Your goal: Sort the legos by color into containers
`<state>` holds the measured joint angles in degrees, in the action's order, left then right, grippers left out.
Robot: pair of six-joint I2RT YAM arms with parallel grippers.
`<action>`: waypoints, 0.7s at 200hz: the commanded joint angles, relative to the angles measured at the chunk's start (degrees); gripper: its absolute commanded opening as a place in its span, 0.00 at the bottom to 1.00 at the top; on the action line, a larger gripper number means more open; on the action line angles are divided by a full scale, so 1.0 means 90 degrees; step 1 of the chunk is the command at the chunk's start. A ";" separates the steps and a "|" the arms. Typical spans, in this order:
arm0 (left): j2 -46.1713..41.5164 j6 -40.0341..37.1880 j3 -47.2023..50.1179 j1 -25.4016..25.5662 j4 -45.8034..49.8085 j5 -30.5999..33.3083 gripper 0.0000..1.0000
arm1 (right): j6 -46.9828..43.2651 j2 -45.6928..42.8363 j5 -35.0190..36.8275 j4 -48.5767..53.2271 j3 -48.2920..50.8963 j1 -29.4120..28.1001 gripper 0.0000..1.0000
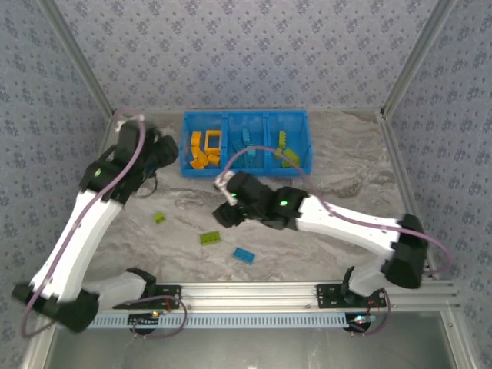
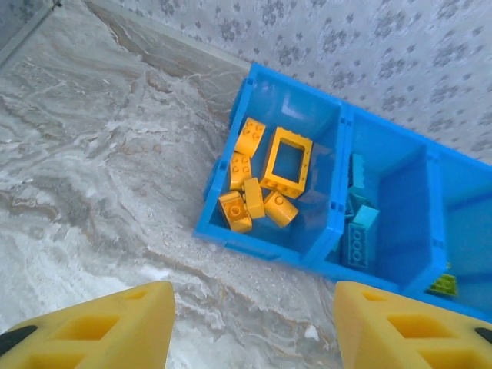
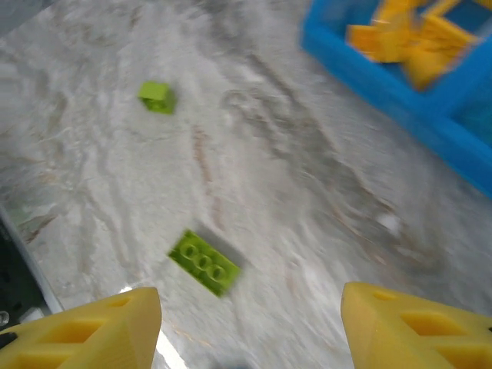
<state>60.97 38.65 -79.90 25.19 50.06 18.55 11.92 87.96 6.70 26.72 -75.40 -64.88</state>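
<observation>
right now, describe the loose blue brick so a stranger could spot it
From the long blue bin at the far side of the table, come toward the near metal rail. The blue brick lies closest to that rail, just right of a flat lime green brick. It is the only loose blue piece; that brick and the small cube farther left are lime green.
</observation>
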 commanded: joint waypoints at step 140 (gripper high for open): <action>-0.2490 0.0078 0.0557 0.0023 0.1038 0.0420 0.56 | 0.0808 0.5920 -0.0309 -0.0506 -0.4954 -0.0574 0.83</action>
<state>38.00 40.16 -73.32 25.26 58.54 21.71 19.68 137.93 5.96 22.37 -116.27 -70.26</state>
